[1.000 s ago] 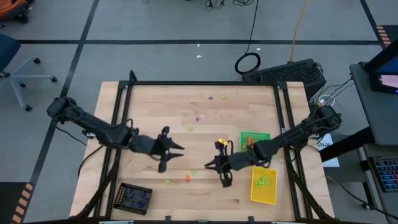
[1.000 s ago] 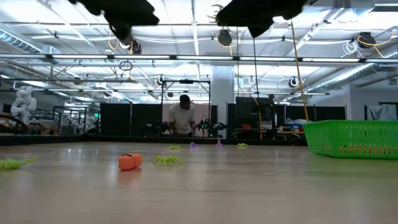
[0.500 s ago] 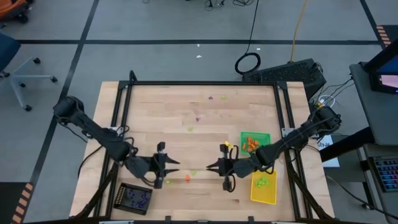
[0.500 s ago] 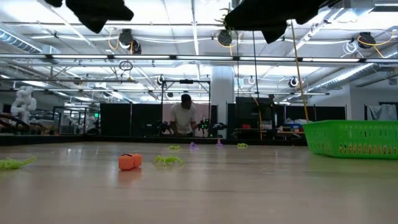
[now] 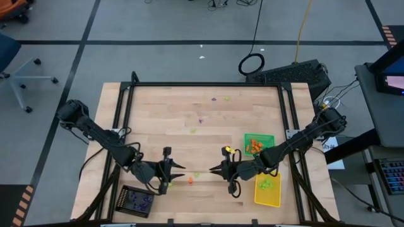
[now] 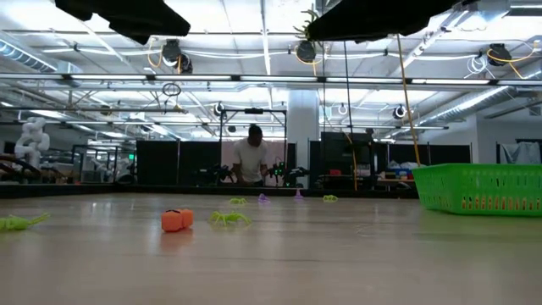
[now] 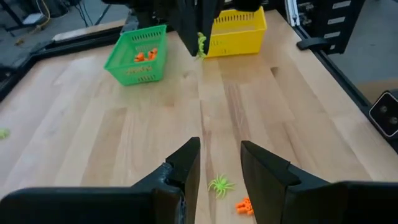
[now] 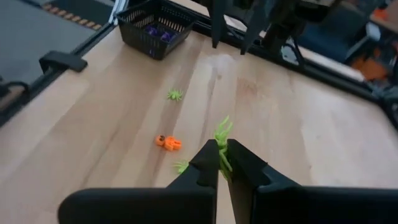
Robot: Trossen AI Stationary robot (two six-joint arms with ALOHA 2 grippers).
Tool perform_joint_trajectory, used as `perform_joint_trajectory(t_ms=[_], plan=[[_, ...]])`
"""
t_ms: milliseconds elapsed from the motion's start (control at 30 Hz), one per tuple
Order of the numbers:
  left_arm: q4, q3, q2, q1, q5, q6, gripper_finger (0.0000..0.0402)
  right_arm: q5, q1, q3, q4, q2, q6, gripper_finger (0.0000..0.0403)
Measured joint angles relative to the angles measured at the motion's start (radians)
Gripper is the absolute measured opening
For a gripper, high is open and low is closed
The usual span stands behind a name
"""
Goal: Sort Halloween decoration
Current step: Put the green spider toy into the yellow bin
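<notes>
Holding a lime green spider (image 8: 222,134) pinched in my right gripper (image 8: 222,163), jaws clamped on it, lifted off the bench (image 5: 208,132) for the yellow tray (image 5: 267,190), which takes the greens. Left gripper (image 7: 220,163), jaws half apart, hovers over a green spider (image 7: 220,185) and orange trinket (image 7: 244,205) on the bench.

Grey tiled floor (image 5: 158,25) around wooden bench (image 5: 164,113); office chair (image 5: 12,60) aside; ceiling strip lights (image 6: 262,51); person (image 6: 251,159) beyond.

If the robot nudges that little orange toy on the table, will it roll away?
Probably not far: the orange trinket looks blocky and sits flat. It seems tiny and light, so it would likely skid on the smooth wooden table.
</notes>
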Motion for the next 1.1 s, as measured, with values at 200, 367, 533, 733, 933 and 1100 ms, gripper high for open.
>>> perform_joint_trajectory(t_ms=[200,367,533,733,933,1100], plan=[[0.034,0.0,0.0,0.0,0.0,0.058,0.0118,0.0,0.0,0.0,0.0,-0.003,-0.15,0.0004],[0.072,0.0,0.0,0.0,0.0,0.051,0.0118,0.0,0.0,0.0,0.004,-0.003,-0.305,0.0004],[0.097,0.0,0.0,0.0,0.0,0.051,0.0118,0.0,0.0,0.0,0.037,-0.003,-0.462,0.0004],[0.097,0.0,0.0,0.0,0.0,0.051,0.0118,0.001,0.0,0.0,0.045,-0.003,-0.681,0.0004],[0.097,0.0,0.0,0.0,0.0,0.057,0.0118,0.001,0.0,0.0,0.045,-0.003,-0.774,0.0004],[0.098,0.0,0.0,0.0,0.0,0.066,0.0118,0.001,0.0,0.0,0.045,-0.003,-0.788,0.0004]])
